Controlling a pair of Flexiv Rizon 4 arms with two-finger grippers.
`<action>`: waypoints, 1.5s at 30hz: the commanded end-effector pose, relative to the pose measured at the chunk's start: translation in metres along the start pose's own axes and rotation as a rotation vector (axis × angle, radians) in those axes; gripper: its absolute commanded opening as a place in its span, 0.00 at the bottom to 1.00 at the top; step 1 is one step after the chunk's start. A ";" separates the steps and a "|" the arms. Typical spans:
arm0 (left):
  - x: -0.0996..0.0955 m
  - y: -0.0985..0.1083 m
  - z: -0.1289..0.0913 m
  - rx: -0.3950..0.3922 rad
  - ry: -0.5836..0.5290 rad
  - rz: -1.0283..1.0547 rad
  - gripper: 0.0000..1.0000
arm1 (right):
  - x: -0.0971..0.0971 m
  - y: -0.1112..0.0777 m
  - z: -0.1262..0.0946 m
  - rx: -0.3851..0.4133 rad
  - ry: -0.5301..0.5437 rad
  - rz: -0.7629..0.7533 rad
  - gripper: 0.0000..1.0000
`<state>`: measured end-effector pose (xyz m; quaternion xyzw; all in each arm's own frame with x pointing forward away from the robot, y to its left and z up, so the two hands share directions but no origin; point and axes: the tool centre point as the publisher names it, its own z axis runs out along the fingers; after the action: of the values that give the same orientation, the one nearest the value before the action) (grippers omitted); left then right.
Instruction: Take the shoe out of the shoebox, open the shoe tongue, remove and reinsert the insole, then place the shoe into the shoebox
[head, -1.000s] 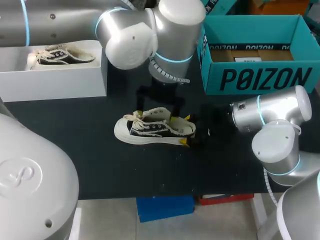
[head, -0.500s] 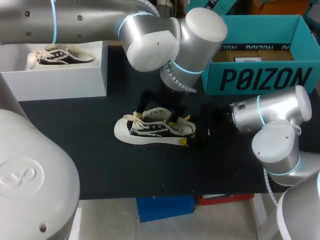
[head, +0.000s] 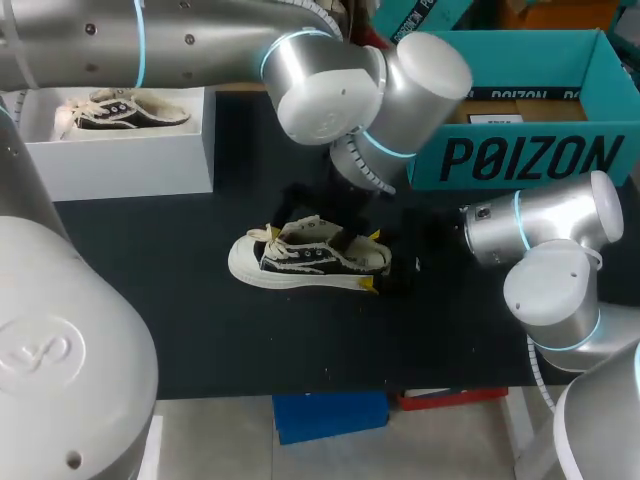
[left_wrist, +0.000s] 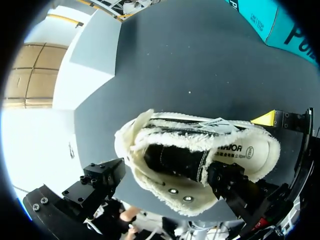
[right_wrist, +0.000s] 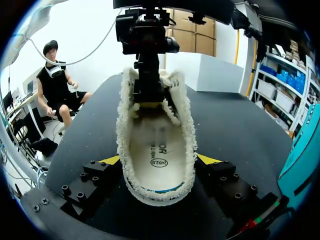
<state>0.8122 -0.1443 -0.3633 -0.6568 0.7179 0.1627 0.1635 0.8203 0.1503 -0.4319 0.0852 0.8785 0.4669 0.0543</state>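
A black low sneaker (head: 305, 260) with a cream sole and laces lies on the dark table, toe toward my left. My right gripper (head: 372, 261) has its yellow tips pressed on both sides of the heel (right_wrist: 159, 187), shut on the shoe. The pale insole (right_wrist: 157, 150) lies flat inside. My left gripper (head: 315, 222) hangs open over the shoe's mouth: one black finger (left_wrist: 232, 182) reaches down by the tongue, the other finger (left_wrist: 100, 177) stands off beside the shoe. The teal shoebox (head: 520, 155) stands open at the back right.
A white box (head: 110, 150) at the back left holds a second sneaker (head: 125, 110). My left arm's big wrist joint (head: 370, 90) hovers above the table between the two boxes. Bare dark tabletop (head: 200, 330) lies in front of the shoe.
My left arm's wrist has swung to the right and its fingers have shifted over the shoe's mouth. The shoe and my right arm have stayed put.
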 end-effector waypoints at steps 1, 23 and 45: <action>0.004 -0.002 0.001 -0.006 -0.029 0.015 0.98 | -0.001 0.001 0.003 0.005 -0.001 0.002 0.00; 0.005 -0.004 -0.004 0.005 -0.052 0.032 0.09 | -0.001 0.001 0.003 0.005 -0.001 0.002 0.00; -0.031 -0.008 -0.035 0.148 0.186 -0.050 0.00 | -0.001 0.001 0.003 0.005 -0.001 0.002 0.00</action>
<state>0.8309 -0.1512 -0.3301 -0.6723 0.7150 0.0912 0.1685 0.8209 0.1501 -0.4316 0.0858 0.8784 0.4671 0.0545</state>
